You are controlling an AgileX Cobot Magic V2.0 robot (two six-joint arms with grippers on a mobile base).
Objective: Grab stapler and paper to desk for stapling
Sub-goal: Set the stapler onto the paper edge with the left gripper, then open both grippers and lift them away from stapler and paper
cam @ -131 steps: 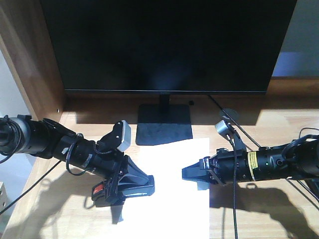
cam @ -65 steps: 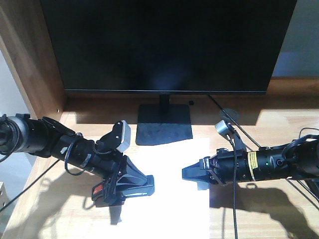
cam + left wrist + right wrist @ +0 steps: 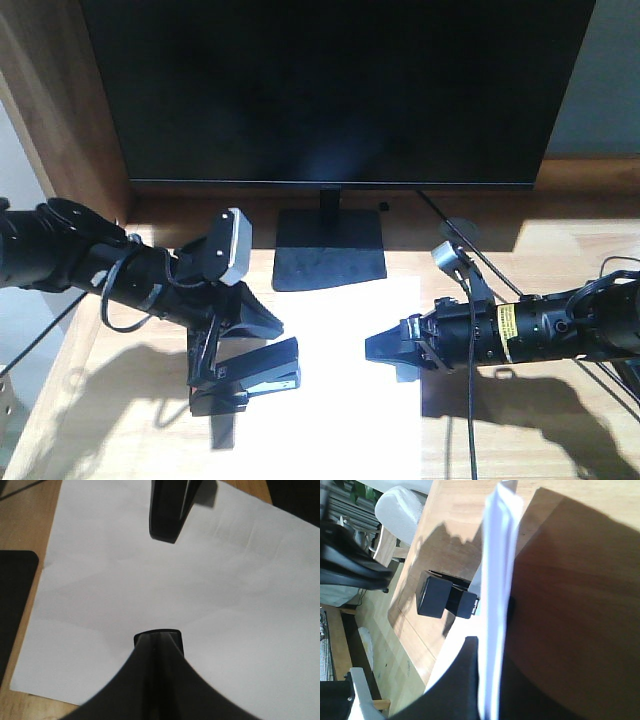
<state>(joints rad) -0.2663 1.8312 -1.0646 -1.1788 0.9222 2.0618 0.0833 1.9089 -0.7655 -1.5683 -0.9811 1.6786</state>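
Observation:
The black stapler (image 3: 250, 380) lies on the wooden desk (image 3: 120, 420) at the left edge of the white paper (image 3: 340, 400). My left gripper (image 3: 268, 325) hovers just above it, jaws together and empty. In the left wrist view it (image 3: 157, 635) is over the paper (image 3: 200, 590) and the stapler is hidden. My right gripper (image 3: 375, 350) is shut on the paper's right edge. The right wrist view shows the sheet (image 3: 497, 555) edge-on between its jaws (image 3: 492, 650), with the stapler (image 3: 445, 600) beyond.
A large black monitor (image 3: 330, 90) stands at the back, its base (image 3: 330, 250) touching the paper's far edge. A darker wooden side panel (image 3: 60, 130) closes the left. Cables (image 3: 470, 420) hang by the right arm.
My left gripper has lifted up and back to the left, off the stapler, which now lies on the desk below it. The right gripper and the paper have not moved.

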